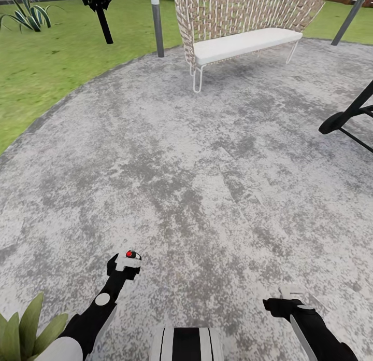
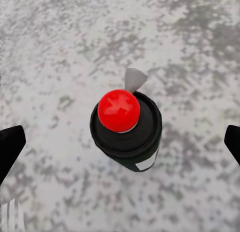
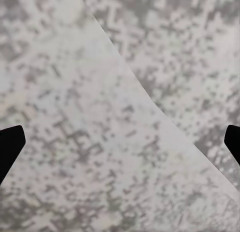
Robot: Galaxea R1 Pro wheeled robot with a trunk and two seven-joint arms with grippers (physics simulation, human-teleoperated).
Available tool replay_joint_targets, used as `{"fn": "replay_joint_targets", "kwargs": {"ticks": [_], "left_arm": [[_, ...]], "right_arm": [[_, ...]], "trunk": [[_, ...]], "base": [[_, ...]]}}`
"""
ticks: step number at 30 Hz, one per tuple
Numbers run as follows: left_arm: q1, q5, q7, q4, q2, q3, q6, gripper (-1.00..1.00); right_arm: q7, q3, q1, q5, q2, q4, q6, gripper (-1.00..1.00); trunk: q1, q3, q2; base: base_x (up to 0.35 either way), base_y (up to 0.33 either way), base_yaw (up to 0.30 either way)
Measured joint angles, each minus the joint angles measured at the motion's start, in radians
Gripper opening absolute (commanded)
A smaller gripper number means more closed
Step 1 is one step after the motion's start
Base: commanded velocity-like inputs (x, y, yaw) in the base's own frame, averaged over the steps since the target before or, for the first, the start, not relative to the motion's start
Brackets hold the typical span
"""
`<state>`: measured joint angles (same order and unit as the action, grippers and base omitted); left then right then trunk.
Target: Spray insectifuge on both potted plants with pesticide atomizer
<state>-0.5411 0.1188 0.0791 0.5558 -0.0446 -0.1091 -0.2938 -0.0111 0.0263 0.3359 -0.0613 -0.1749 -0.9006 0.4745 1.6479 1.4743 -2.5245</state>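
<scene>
I look straight down on the pesticide atomizer (image 2: 126,132) in the left wrist view: a red button, a black cap, a pale grey nozzle and a bit of white label. In the head view the atomizer (image 1: 132,255) sits right at the tip of my left gripper (image 1: 124,262). Its black fingers (image 2: 10,147) stand wide apart at either side of the bottle, not touching it, so the left gripper is open. My right gripper (image 1: 290,296) hangs open over bare gravel. Pointed green leaves of a potted plant (image 1: 23,330) show beside my left arm.
I stand on the round grey gravel patio (image 1: 207,169), with lawn (image 1: 46,65) to the left and behind. A woven bench with a white cushion (image 1: 243,39) stands ahead between two grey poles (image 1: 157,24). A black frame (image 1: 347,117) juts in from the right.
</scene>
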Motion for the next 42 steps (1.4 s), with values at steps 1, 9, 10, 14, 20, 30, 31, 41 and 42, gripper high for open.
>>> {"fn": "replay_joint_targets", "kwargs": {"ticks": [1,9,10,14,20,30,31,41,42], "left_arm": [[0.0,0.0,0.0,0.0,0.0,0.0,0.0,1.0],[0.0,0.0,0.0,0.0,0.001,0.0,0.0,1.0],[0.0,0.0,0.0,0.0,0.001,0.0,0.0,1.0],[0.0,0.0,0.0,0.0,0.001,0.0,0.0,1.0],[0.0,0.0,0.0,-0.001,0.0,0.0,0.0,1.0],[0.0,0.0,0.0,-0.001,-0.001,0.001,0.0,1.0],[0.0,0.0,0.0,-0.001,-0.001,0.001,0.0,1.0],[0.0,0.0,0.0,-0.002,0.0,0.001,0.0,1.0],[0.0,0.0,0.0,-0.002,0.001,0.001,0.0,1.0]], "right_arm": [[0.0,0.0,0.0,0.0,0.0,0.0,0.0,1.0],[0.0,0.0,0.0,0.0,0.0,0.0,0.0,1.0],[0.0,0.0,0.0,0.0,0.0,0.0,0.0,1.0],[0.0,-0.001,0.0,0.0,0.0,0.0,0.0,1.0],[0.0,-0.001,0.0,0.0,0.0,0.0,0.0,1.0],[0.0,-0.001,0.0,0.0,0.0,0.0,0.0,1.0],[0.0,-0.001,0.0,0.0,0.0,0.0,0.0,1.0],[0.0,-0.001,0.0,0.0,0.0,0.0,0.0,1.0],[0.0,-0.001,0.0,0.0,0.0,0.0,0.0,1.0]], "trunk": [[0.0,0.0,0.0],[0.0,0.0,0.0],[0.0,0.001,0.0],[0.0,0.005,0.0],[0.0,0.006,0.0],[0.0,0.014,0.0],[0.0,0.014,0.0],[0.0,0.015,0.0],[0.0,0.016,0.0]], "base": [[0.0,0.0,0.0],[0.074,0.0,0.0],[0.03,0.0,0.0],[0.01,0.0,0.0],[0.001,0.0,0.0],[0.0,0.0,0.035],[0.0,0.0,0.015],[0.0,0.0,0.003],[0.0,0.0,0.0]]}}
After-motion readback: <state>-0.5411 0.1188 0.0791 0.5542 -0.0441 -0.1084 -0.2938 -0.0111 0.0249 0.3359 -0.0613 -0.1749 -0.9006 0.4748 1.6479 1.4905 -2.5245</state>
